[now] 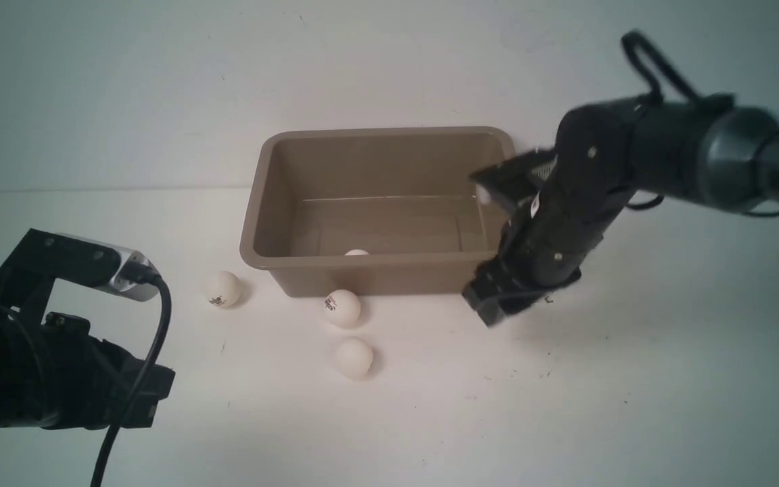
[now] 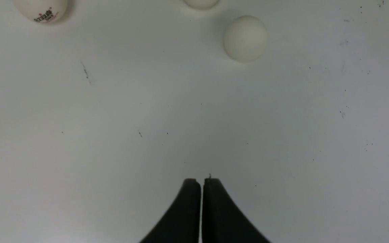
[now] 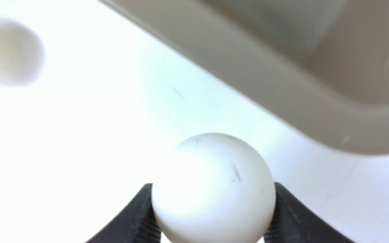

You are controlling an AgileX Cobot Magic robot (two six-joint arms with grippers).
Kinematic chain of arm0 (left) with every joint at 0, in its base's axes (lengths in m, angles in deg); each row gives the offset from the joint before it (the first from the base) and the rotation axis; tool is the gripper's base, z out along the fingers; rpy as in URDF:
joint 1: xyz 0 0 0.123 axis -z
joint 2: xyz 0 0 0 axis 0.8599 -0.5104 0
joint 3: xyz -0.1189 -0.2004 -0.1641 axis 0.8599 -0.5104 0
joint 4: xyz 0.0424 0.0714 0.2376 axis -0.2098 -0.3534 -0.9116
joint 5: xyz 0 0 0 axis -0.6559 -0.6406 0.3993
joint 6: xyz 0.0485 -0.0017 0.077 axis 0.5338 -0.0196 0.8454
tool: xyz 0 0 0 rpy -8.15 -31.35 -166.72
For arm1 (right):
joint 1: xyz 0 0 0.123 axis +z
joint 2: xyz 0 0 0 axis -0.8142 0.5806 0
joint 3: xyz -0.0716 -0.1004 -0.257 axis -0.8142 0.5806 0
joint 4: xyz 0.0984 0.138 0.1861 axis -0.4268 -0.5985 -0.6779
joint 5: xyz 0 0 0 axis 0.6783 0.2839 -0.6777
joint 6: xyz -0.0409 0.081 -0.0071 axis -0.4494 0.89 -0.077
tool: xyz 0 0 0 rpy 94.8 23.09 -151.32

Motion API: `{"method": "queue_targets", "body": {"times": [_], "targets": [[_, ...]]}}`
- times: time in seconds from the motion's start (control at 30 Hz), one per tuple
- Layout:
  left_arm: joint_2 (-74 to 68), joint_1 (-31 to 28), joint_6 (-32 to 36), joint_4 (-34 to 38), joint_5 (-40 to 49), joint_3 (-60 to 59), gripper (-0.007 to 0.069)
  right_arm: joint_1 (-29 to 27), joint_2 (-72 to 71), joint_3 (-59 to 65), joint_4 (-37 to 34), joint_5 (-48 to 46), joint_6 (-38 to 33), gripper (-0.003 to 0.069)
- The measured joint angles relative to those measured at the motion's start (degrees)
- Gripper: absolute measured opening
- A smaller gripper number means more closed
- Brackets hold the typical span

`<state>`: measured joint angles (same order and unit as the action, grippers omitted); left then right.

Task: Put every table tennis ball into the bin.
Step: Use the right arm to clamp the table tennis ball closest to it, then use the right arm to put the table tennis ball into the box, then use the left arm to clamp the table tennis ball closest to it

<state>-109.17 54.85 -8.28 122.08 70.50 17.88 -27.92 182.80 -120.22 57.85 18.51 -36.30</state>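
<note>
The tan bin [image 1: 264, 260] stands mid-table with one table tennis ball [image 1: 356, 253] inside by its front wall. Three balls lie on the table in front of it: a logo ball [image 1: 224, 289] at the left, a logo ball [image 1: 343, 308] against the front wall, and a plain one [image 1: 353, 357] nearer me. My right gripper [image 3: 213, 189] is shut on another white ball [image 3: 213, 182], low over the table beside the bin's front right corner [image 3: 316, 111]. My left gripper [image 2: 201, 180] is shut and empty, over bare table short of the plain ball [image 2: 245, 38].
The white table [image 1: 565, 406] runs back to a pale wall behind the bin. My left arm [image 1: 58, 379] and its cable fill the near left corner. The right arm [image 1: 667, 155] reaches in from the right above the bin's right end.
</note>
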Motion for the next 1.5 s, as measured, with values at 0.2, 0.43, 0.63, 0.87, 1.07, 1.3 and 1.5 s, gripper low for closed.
{"method": "queue_targets", "body": {"times": [0.2, 0.43, 0.63, 0.87, 1.07, 1.3, 1.5], "targets": [[0.0, 0.0, 0.0, 0.0, 0.0, 0.0, -0.0004, -0.4, -3.6, -1.9, 0.8, 12.1, 0.2, 0.0353], [0.0, 0.0, 0.0, 0.0, 0.0, 0.0, -0.0004, -0.6, 5.4, -10.9, 1.1, 11.4, 0.7, 0.0353], [0.0, 0.0, 0.0, 0.0, -0.8, 0.0, -0.0004, -0.6, 12.6, -20.3, 1.1, 8.9, 0.7, 0.0353], [0.0, 0.0, 0.1, -0.9, -1.3, 0.0, 0.0010, -0.6, 17.7, -25.3, 1.2, 4.7, 0.8, 0.0482], [0.0, 0.0, 0.2, -4.9, -1.4, 0.8, 0.0113, -0.6, 16.4, -31.7, 4.3, -1.8, -1.7, 0.0468], [0.0, 0.0, 7.1, -10.1, -5.6, 5.2, 0.0337, -0.7, 3.9, -37.4, 13.0, -9.4, -2.3, 0.0085], [-0.9, 0.0, 17.4, -7.7, -15.7, 5.8, 0.0484, -2.5, -8.1, -37.1, 15.6, -16.2, -2.3, -0.0011]]}}
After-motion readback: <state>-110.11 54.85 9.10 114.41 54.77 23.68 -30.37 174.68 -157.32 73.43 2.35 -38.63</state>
